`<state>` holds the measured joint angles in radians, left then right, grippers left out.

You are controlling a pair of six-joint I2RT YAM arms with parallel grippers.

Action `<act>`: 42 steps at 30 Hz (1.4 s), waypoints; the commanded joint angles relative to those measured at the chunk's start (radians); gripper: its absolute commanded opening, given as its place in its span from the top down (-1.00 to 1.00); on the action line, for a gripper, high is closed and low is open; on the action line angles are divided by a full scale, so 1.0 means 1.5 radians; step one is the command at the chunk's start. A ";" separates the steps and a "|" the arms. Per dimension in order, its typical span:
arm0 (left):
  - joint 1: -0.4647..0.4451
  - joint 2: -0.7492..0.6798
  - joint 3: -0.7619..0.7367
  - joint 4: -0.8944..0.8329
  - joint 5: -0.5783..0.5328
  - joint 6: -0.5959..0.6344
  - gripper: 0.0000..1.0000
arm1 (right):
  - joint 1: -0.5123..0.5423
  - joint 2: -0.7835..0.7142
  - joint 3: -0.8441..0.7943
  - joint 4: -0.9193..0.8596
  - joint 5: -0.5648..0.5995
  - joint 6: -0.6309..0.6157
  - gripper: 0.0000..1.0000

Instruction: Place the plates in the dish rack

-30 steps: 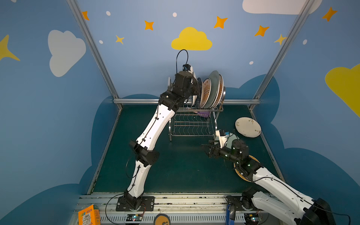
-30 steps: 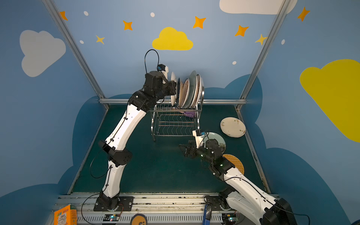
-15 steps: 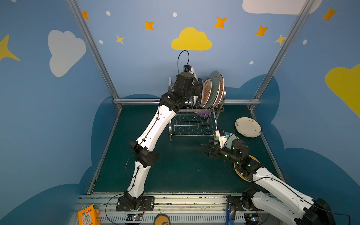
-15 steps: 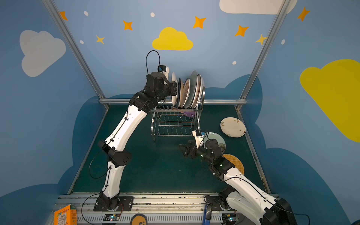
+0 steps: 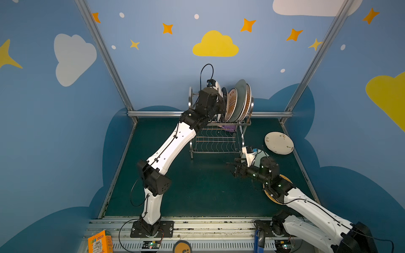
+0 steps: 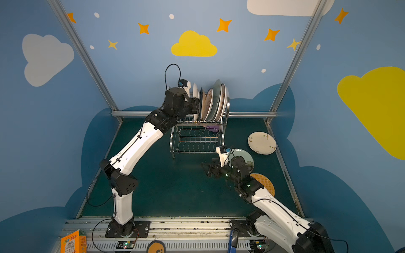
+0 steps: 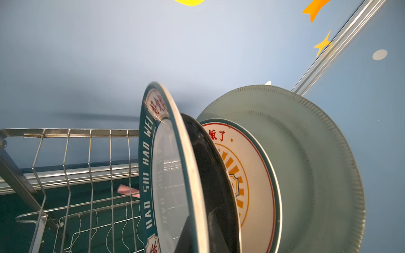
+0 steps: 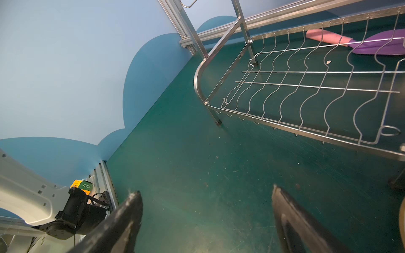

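The left fingers [image 7: 185, 241] clench the rim of the lettered-rim plate [image 7: 151, 166], upright in the upper tier of the dish rack [image 7: 65, 132]. A dark plate [image 7: 210, 175], a sunburst plate [image 7: 252, 175] and a pale green plate [image 7: 306, 153] stand just beyond them. The right fingers [image 8: 122, 219] gape, released, above the green counter [image 8: 197, 175], with the rack's lower tier ahead.

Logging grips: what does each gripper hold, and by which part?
The left gripper pinches the lettered plate by its rim; the right gripper is open, empty.
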<state>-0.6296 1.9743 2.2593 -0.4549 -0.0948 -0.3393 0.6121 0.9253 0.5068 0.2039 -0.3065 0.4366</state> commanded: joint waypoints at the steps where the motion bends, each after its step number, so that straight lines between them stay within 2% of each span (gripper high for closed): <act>1: 0.006 0.003 -0.039 -0.016 -0.011 -0.013 0.74 | 0.004 0.004 0.024 -0.004 0.002 -0.007 -0.81; 7: 0.005 0.004 -0.036 -0.007 -0.009 -0.002 0.65 | 0.005 0.005 0.026 -0.004 0.003 -0.008 -0.81; 19: 0.006 0.038 0.078 -0.053 0.016 0.005 0.44 | 0.008 0.009 0.027 -0.005 0.004 -0.009 -0.81; 26: 0.005 0.051 0.137 -0.080 0.021 0.004 0.42 | 0.009 0.009 0.028 -0.005 0.003 -0.010 -0.80; 42: 0.006 0.031 0.205 -0.120 0.034 -0.003 0.37 | 0.013 0.017 0.030 -0.007 0.002 -0.012 -0.81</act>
<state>-0.6266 2.0384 2.5439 -0.5987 -0.0601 -0.3412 0.6262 0.9443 0.5209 0.1978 -0.3061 0.4290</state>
